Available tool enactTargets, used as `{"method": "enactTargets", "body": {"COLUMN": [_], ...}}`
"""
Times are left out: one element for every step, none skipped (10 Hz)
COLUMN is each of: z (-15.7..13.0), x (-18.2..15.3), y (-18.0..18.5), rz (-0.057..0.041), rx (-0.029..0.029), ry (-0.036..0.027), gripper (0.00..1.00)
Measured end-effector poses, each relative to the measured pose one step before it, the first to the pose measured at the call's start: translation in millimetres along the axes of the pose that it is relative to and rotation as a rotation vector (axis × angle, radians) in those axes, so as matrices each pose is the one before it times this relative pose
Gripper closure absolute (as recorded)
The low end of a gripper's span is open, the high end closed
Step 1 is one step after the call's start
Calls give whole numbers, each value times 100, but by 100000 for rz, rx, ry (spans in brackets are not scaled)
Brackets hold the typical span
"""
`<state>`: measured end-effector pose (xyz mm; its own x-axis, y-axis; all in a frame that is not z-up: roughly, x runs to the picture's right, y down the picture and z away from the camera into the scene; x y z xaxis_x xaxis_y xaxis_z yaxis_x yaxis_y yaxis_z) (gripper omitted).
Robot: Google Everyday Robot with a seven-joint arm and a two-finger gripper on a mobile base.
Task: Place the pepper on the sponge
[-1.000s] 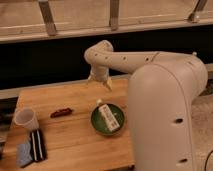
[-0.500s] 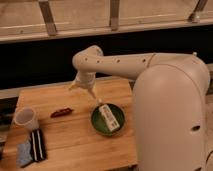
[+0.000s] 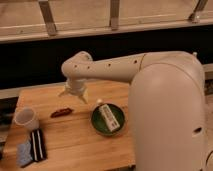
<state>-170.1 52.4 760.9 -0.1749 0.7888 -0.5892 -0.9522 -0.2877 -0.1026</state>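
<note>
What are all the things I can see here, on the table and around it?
pepper: one, dark red, on the table to the left of the plate
sponge: one, blue-grey, front left corner of the table
striped block: one, black with white stripes, right beside the sponge
cup: one, white, upright near the table's left edge
plate: one, green, middle right of the table
carton: one, white, lying on the plate
table: one, light wood
body: one, white, right foreground
arm: one, white, reaching left over the table
gripper: one, white, open, above the table just behind the pepper, holding nothing
</note>
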Motion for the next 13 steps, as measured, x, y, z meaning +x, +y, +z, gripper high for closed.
{"method": "enactTargets", "body": {"z": [58,517,464,708,863,1122,1134,1034,1094,1007,1077,1130,602], "x": [32,131,467,790,629,365,87,-65,-107,-187,-210,-105,44], "y": [58,134,813,1363,1268,627,262,51,123,154,306,404,238], "rz": [-112,-1033,-1865,-2183,-1606,-256,261,824,1484,1714,2446,2617,959], "rx": [212,1003,271,993,1440,1816,2101,1845,1434,1075,253,-285,-243], "ry": [116,284,486,563,673,958,813,901,1273,1173,1679,1906,1051], "gripper": [20,20,20,20,20,20,20,20,20,20,20,20,20]}}
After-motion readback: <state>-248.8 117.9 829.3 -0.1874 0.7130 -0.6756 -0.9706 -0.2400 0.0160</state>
